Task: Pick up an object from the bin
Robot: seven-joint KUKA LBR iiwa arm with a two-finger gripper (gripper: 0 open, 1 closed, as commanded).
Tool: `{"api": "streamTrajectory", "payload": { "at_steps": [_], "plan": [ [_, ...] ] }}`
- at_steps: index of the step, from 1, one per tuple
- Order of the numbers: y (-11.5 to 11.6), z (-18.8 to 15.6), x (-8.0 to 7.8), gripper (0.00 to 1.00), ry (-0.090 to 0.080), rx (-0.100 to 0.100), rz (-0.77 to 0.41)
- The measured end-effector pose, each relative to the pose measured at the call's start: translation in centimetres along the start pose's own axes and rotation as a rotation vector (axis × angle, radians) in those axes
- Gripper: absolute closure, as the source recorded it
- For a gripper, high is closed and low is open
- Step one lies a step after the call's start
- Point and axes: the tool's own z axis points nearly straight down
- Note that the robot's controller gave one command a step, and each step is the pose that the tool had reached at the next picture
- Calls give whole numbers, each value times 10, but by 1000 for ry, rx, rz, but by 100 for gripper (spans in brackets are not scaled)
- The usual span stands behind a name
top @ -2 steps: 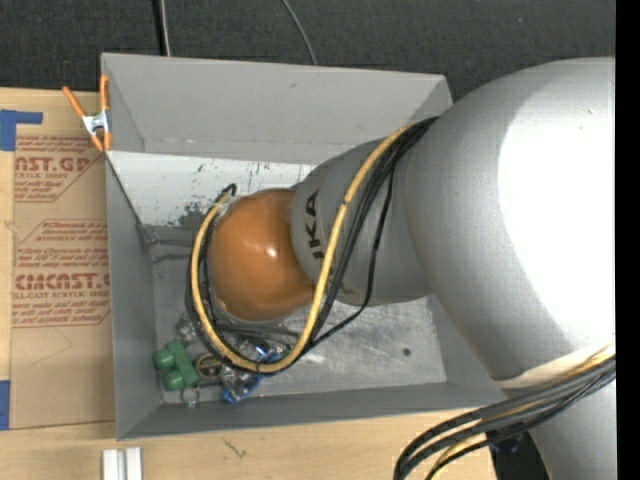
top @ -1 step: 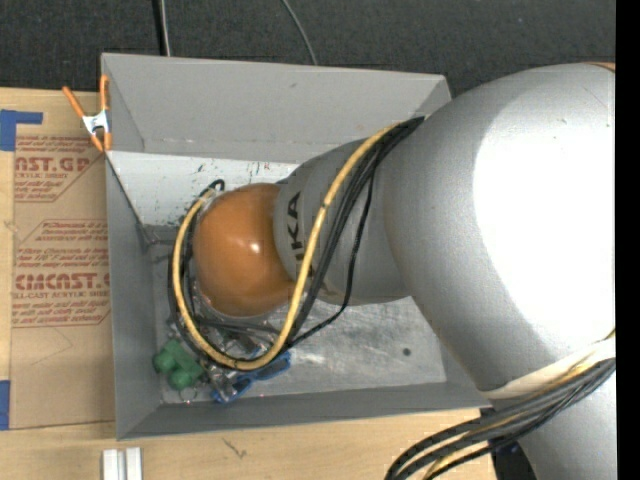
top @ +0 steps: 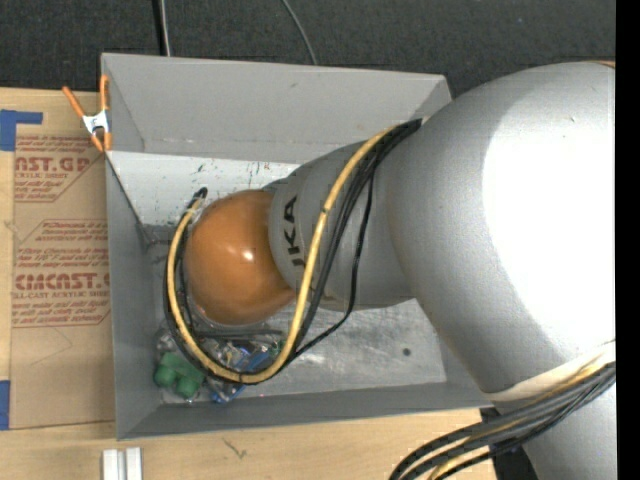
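A green lumpy plastic thing lies in the bin's near left corner. A small blue thing lies just right of it against the near wall. A dark part of my gripper's body shows under the orange cover, low over this corner and just right of and above the green thing. What lies straight under the gripper is hidden.
The arm with its orange cover and yellow and black cables fills the middle and right of the bin, reaching in from the right. Bare grey floor shows along the far wall and at the near right.
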Motion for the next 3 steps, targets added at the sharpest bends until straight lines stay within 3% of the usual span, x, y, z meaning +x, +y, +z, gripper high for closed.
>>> {"api": "streamTrajectory", "payload": {
  "at_steps": [1,2,3],
  "plan": [
    [1,1,3,100,12,-5,2],
    [-30,-46,-29,100,5,-5,-118],
    [-28,-143,-20,100,4,-8,-491]
  ]
}}
